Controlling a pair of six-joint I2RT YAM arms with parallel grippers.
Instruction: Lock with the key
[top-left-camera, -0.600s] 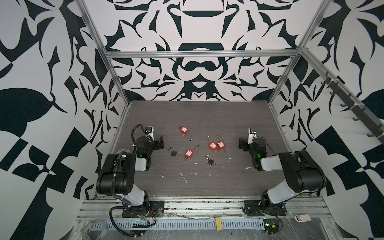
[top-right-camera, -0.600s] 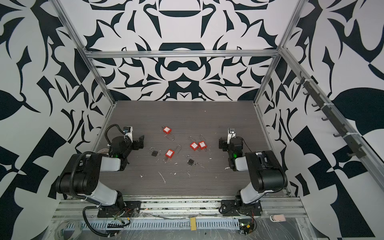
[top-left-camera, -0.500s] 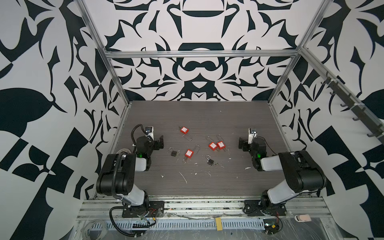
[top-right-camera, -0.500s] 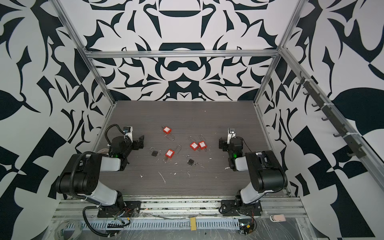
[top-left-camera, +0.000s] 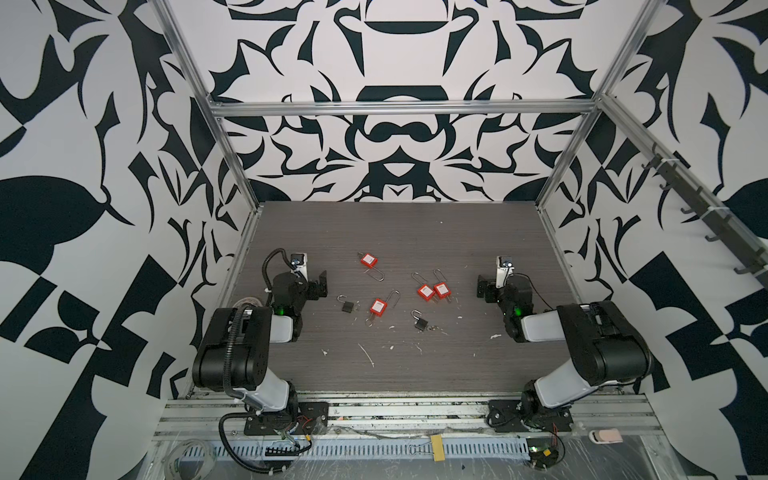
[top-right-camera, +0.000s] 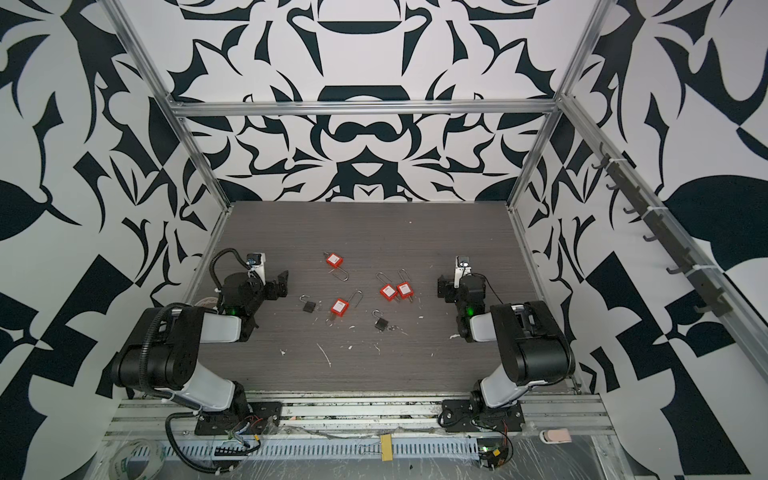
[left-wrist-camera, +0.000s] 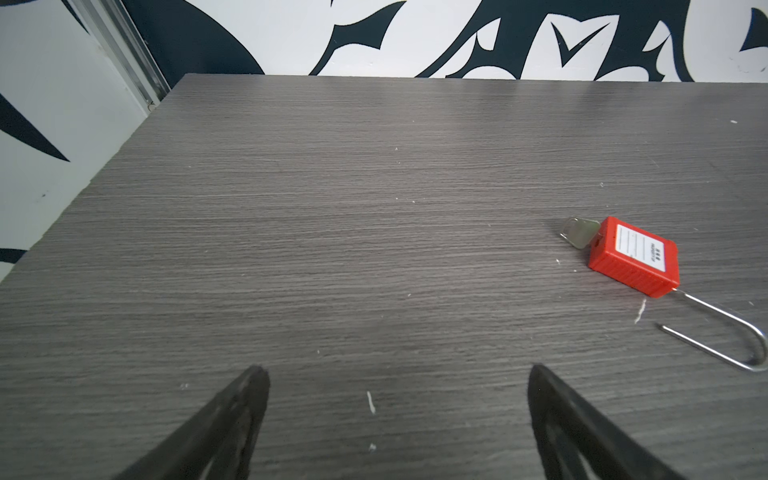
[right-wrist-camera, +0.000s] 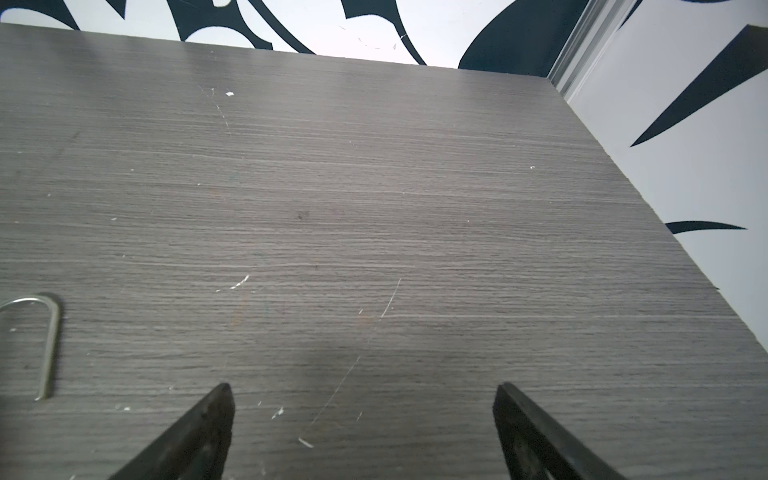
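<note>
Both your left pincer at nine o'clock and right pincer at three stand apart and empty, flanking the loose padlocks on the tabletop, evidently parked so either can reach one.

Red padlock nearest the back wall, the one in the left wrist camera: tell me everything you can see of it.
The red padlock has a ribbed, plastic-looking body with a white label on its upper face. A long silver shackle leaves one end; its free leg stops short of the body, so it is open. A silver key sticks out of the opposite end. It lies flat on the grey table, touching nothing else.
</note>
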